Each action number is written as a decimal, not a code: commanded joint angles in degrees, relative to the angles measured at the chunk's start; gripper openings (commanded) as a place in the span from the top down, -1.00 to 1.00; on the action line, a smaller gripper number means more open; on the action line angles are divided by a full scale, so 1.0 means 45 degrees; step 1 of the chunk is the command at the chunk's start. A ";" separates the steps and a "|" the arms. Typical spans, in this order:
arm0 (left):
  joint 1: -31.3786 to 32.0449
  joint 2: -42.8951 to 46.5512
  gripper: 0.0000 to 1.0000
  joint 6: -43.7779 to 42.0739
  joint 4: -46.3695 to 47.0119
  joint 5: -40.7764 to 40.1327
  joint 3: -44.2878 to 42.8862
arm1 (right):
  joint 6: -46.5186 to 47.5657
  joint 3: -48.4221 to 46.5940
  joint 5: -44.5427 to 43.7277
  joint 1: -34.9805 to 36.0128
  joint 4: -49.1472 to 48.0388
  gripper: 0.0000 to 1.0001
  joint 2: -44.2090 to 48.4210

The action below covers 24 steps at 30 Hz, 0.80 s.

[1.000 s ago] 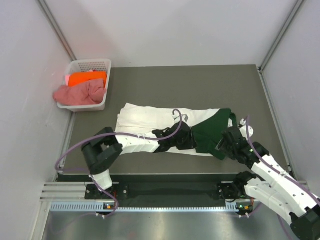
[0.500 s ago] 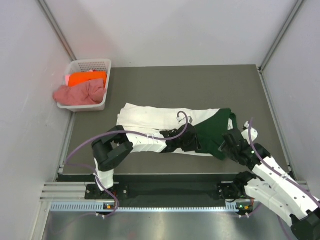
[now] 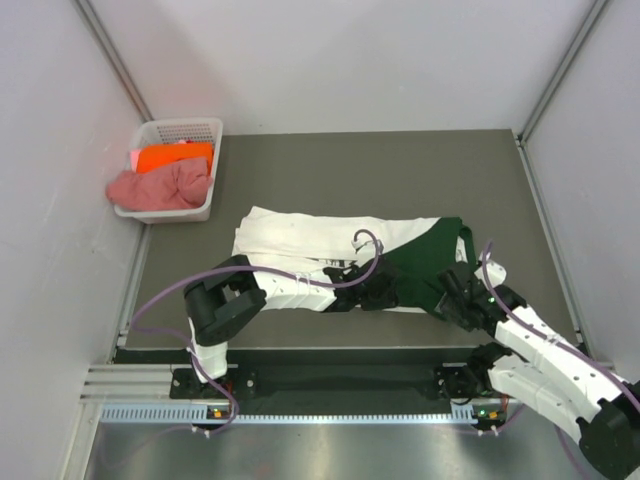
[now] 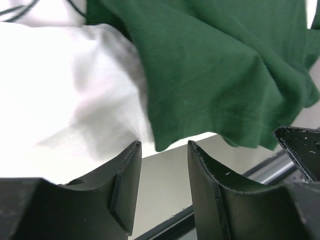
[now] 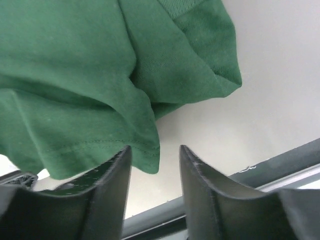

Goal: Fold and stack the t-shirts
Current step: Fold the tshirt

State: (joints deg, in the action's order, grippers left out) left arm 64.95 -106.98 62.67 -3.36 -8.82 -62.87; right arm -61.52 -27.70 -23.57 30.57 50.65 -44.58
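We see the white cloth t-shirt with dark green sleeves [image 3: 300,235] lying spread crosswise on the grey desk [image 3: 400,175], toward the near side, with its white body to the left and its green cloth [image 3: 428,258] bunched at the right end. The left pincer [image 3: 383,292] sits low at the shirt's near edge, about where white meets green. In the left wrist view its black fingers [image 4: 125,185] stand apart with only bare desk between them, and the green hem hangs just beyond their tips, so this pincer is open and grips nothing. The right pincer [image 3: 457,292] is at the near right corner of the green cloth. In the right wrist view its fingers [image 5: 107,190] are also parted, and a fold of green hem dips toward the gap without being pinched, so it too is open. At the far left corner of the desk stands the white plastic lattice basket [image 3: 165,128], well apart from both arms. It holds the bright orange t-shirt [image 3: 175,157] and, nearer to us, the crumpled dusty pink t-shirt [image 3: 155,187].
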 commanded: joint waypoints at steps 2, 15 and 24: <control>0.0040 0.0882 0.08 -0.0334 -0.0504 -0.0677 -0.0286 | -0.0060 0.0179 0.0199 -0.0074 -0.0670 0.19 0.0003; 0.0040 -0.0426 0.39 -0.0529 0.0120 -0.0091 -0.1185 | -0.0100 0.0375 0.0375 -0.0055 -0.1041 1.00 0.0589; 0.0040 0.0042 0.31 -0.0588 -0.0640 -0.0832 -0.1029 | -0.0021 0.0375 0.0473 -0.0055 -0.0847 0.99 0.1097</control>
State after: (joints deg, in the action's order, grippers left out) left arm 64.95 -108.62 60.23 -5.06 -10.37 -66.72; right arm -61.71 -25.52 -21.58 30.57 47.51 -40.45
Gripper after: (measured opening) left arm 0.308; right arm 0.009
